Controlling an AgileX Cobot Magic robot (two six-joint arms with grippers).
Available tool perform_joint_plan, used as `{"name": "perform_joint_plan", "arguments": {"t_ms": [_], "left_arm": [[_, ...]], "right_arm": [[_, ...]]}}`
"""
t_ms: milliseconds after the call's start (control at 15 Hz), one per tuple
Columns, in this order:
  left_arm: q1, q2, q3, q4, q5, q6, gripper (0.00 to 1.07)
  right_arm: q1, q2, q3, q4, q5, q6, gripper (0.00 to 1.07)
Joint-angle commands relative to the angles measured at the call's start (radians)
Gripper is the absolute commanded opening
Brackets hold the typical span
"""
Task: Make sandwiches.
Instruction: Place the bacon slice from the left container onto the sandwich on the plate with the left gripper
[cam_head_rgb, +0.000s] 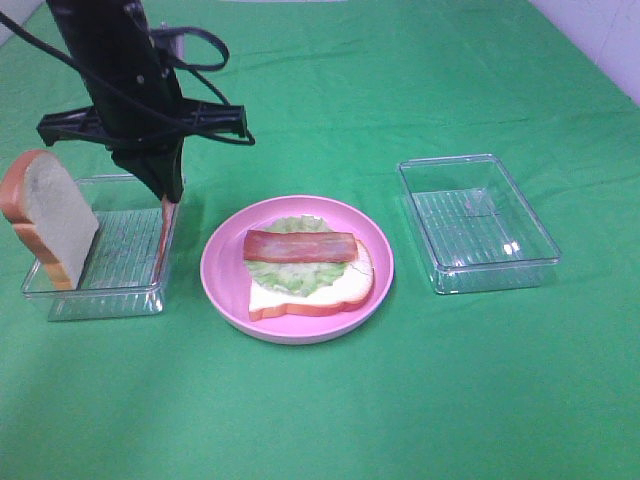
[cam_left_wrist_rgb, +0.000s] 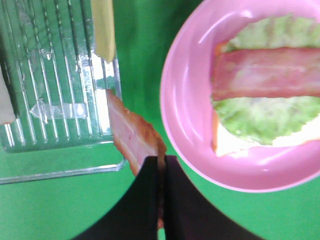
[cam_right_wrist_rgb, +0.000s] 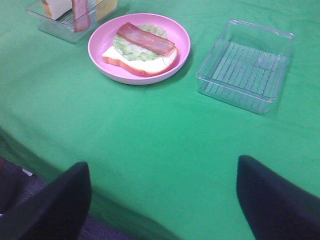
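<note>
Over the tray (cam_head_rgb: 100, 293) rim, our left tool (cam_left_wrist_rgb: 161, 162) pinches a bacon strip (cam_left_wrist_rgb: 131, 131) by one end, just beside the plate (cam_head_rgb: 222, 268) holding the half-built sandwich (cam_head_rgb: 305, 268). Our right tool (cam_right_wrist_rgb: 162, 197) gapes wide, empty, well off. The grip looks thin, though we can't judge well; swinging across, the strip could snag the rim or slip free.

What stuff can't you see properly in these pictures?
- Cheese slice: left wrist view, cut off by the picture edge.
- Upright bread slice: same view, mostly outside the frame.
- Bottom bread slice: high view, middle covered by lettuce and bacon.
- Right claw: right wrist view, fingers cut off by the edge.
</note>
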Motion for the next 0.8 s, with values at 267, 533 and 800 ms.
{"name": "perform_joint_plan", "arguments": {"t_ms": [267, 533, 800], "left_arm": [[-0.004, -0.128, -0.003, -0.370, -0.174, 0.167, 0.00], [-0.024, -0.004, -0.003, -0.796, -0.279, 0.461, 0.00], [-0.041, 0.080, -0.003, -0.864, -0.272, 0.562, 0.00]], "right_arm": [[-0.001, -0.009, 0.004, 0.003, -0.011, -0.007, 0.76], [-0.001, -0.009, 0.004, 0.003, -0.011, -0.007, 0.76], [-0.001, -0.009, 0.004, 0.003, -0.011, -0.007, 0.76]]}}
